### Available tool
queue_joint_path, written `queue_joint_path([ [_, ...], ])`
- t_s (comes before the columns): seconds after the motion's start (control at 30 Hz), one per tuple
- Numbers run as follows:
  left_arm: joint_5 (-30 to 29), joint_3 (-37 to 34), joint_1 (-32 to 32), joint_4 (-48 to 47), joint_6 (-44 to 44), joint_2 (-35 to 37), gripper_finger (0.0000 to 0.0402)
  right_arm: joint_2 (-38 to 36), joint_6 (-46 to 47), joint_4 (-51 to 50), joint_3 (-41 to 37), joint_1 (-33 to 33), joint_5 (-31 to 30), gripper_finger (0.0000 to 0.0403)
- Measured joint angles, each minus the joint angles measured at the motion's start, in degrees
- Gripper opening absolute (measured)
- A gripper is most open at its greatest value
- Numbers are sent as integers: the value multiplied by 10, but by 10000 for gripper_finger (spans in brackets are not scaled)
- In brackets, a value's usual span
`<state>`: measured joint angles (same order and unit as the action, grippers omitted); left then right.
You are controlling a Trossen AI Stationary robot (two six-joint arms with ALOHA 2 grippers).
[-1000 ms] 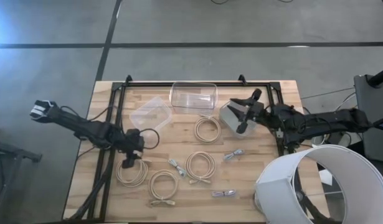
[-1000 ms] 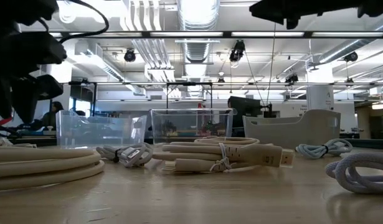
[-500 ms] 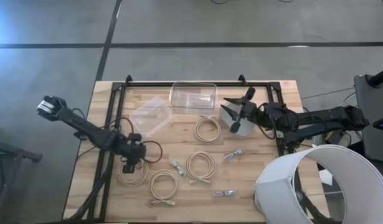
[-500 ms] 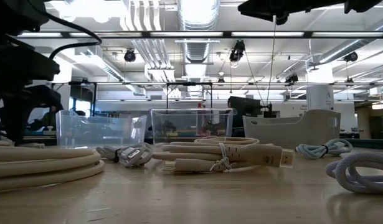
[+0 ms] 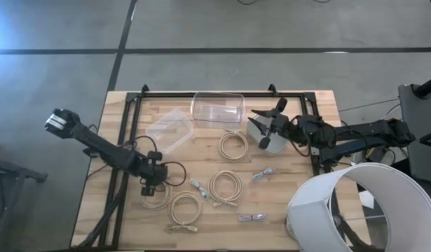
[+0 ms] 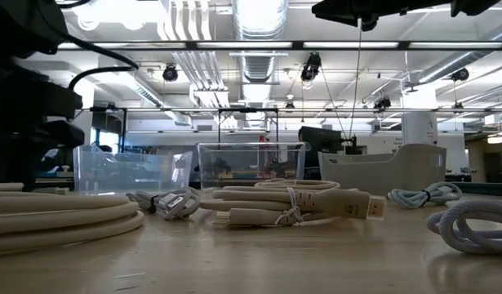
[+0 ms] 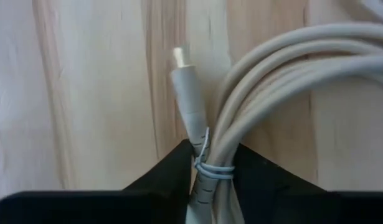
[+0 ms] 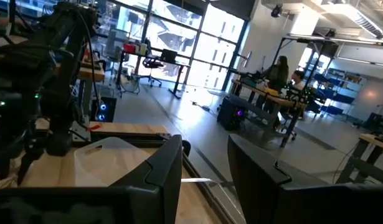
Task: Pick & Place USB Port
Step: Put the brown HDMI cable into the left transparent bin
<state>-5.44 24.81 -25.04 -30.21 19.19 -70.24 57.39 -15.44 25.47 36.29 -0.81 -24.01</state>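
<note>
Several beige coiled cables lie flat on the wooden table. My left gripper [image 5: 151, 185] [image 7: 213, 174] is down at the far edge of the left-most coil [image 5: 153, 199] [image 6: 55, 216] and shut on it. A plug [image 7: 182, 62] of that coil sticks out ahead of the fingers, resting on the wood. My right gripper [image 5: 268, 126] [image 8: 205, 168] is open and holds nothing. It hovers above the white bin [image 5: 257, 133] near the table's far right. My left gripper pinches the coil's bundled strands at the thin tie [image 7: 207, 167], with one dark finger [image 7: 169, 177] on each side. The fingers come from above and lie across the strands. The coil stays flat on the table.
Other beige coils lie at mid-table [image 5: 234, 145] [image 5: 226, 185] and near the front [image 5: 183, 208]. Small grey cables [image 5: 263, 173] [image 5: 251, 218] sit to the right. Two clear bins [image 5: 218, 108] [image 5: 169, 129] stand toward the far edge. A white lampshade [image 5: 355, 210] overhangs the near right corner. People [image 8: 284, 71] sit in the room behind.
My left gripper has moved down onto the left-most coil. My right gripper has shifted a little to the left above the white bin. The left-most coil has shifted slightly right; the other cables have kept their places.
</note>
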Motion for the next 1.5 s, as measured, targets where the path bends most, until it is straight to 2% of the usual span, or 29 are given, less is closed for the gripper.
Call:
queue_joint_path([
  [0.1, -5, 11, 0, 19, 6, -6, 62, 0, 0, 0, 0, 0, 0, 125],
  [0.23, -46, 42, 0, 9, 5, 6, 60, 0, 0, 0, 0, 0, 0, 121],
  [0.33, -143, 89, 0, -18, -7, 26, 60, 0, -1, 0, 0, 0, 0, 121],
  [0.53, -348, 201, 12, -164, -52, 46, 72, 0, -3, 0, 0, 0, 0, 123],
  [0.63, -416, 252, 34, -202, -52, 48, 71, 0, -10, 1, 0, 0, 0, 123],
  [0.7, -438, 282, 56, -198, -58, 48, 71, 0, -18, 2, 0, 0, 0, 123],
  [0.9, -446, 318, 173, -199, -71, 49, 72, 0, -24, 2, 0, 0, -1, 123],
  [1.17, -446, 270, 340, -201, -68, 47, 72, 0, -30, 2, -1, 0, -1, 123],
  [1.33, -435, 227, 384, -194, -52, 47, 73, 0, -30, 1, -1, 0, -1, 123],
  [1.5, -410, 181, 388, -177, -50, 47, 73, 0, -26, 0, -1, 0, -1, 123],
])
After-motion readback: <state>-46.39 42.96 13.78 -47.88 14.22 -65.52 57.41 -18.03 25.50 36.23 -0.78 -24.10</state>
